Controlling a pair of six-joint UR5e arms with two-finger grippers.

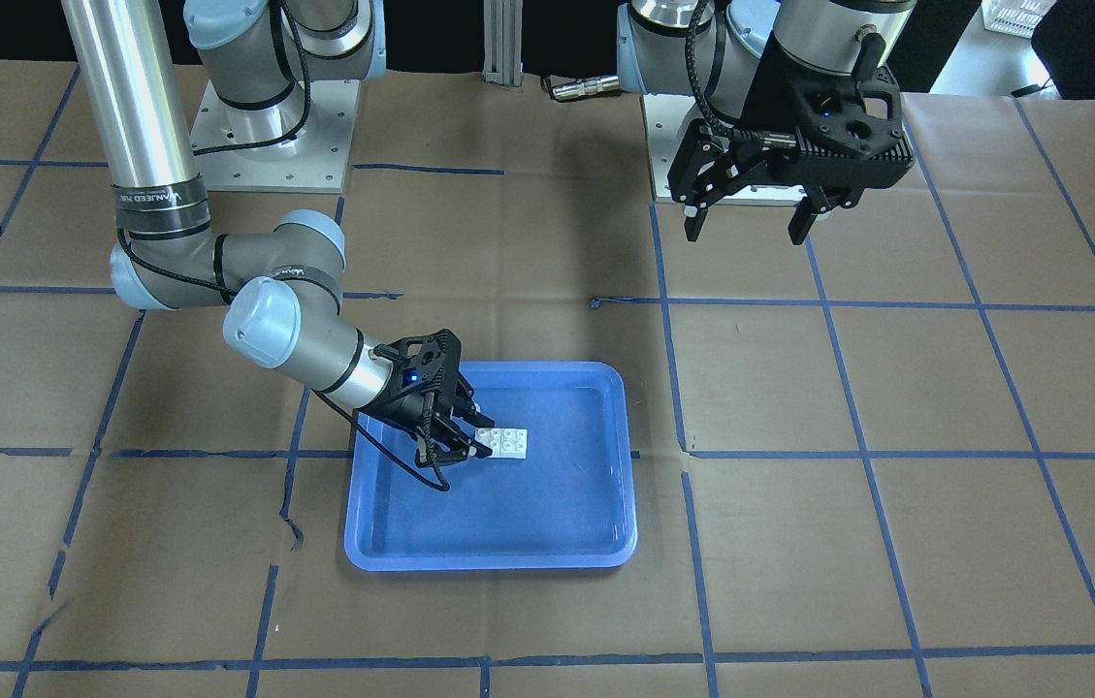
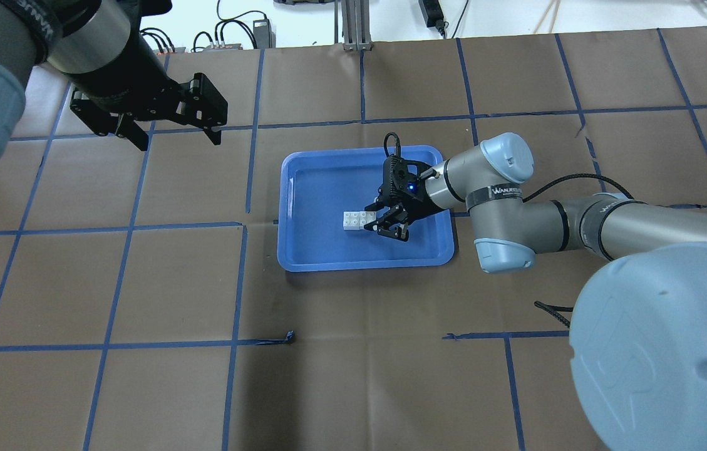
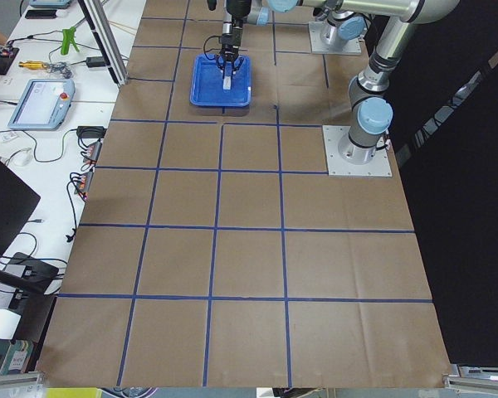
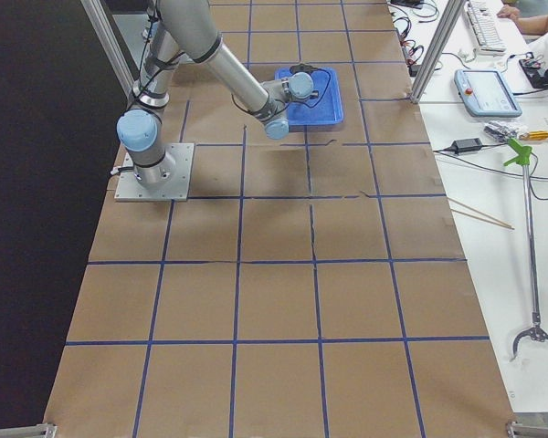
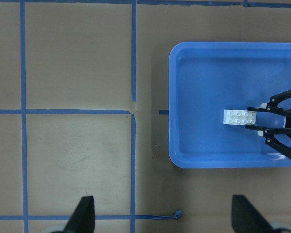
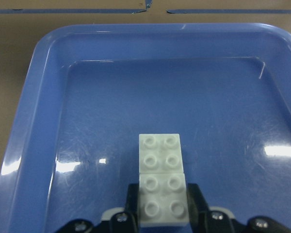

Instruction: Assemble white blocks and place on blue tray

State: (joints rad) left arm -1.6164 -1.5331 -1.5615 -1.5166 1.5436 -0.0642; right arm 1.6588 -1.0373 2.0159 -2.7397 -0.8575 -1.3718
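Observation:
The two white blocks (image 6: 161, 184) lie end to end, touching, on the floor of the blue tray (image 6: 34, 121). They form one long studded piece in the overhead view (image 2: 356, 220) and the front view (image 1: 503, 442). My right gripper (image 2: 373, 220) reaches low into the tray (image 2: 366, 263). Its fingers (image 6: 196, 199) press both sides of the nearer block, so it is shut on the blocks. My left gripper (image 2: 175, 139) hangs open and empty, high over the table, away from the tray. Its wrist view looks down on the blocks (image 5: 240, 116) and tray (image 5: 208, 162).
The table is covered in brown paper with a blue tape grid (image 2: 247, 225). The two arm bases (image 1: 275, 136) stand at the robot's side. The operators' desk with a teach pendant (image 4: 489, 91) and tools runs along the far side of the table.

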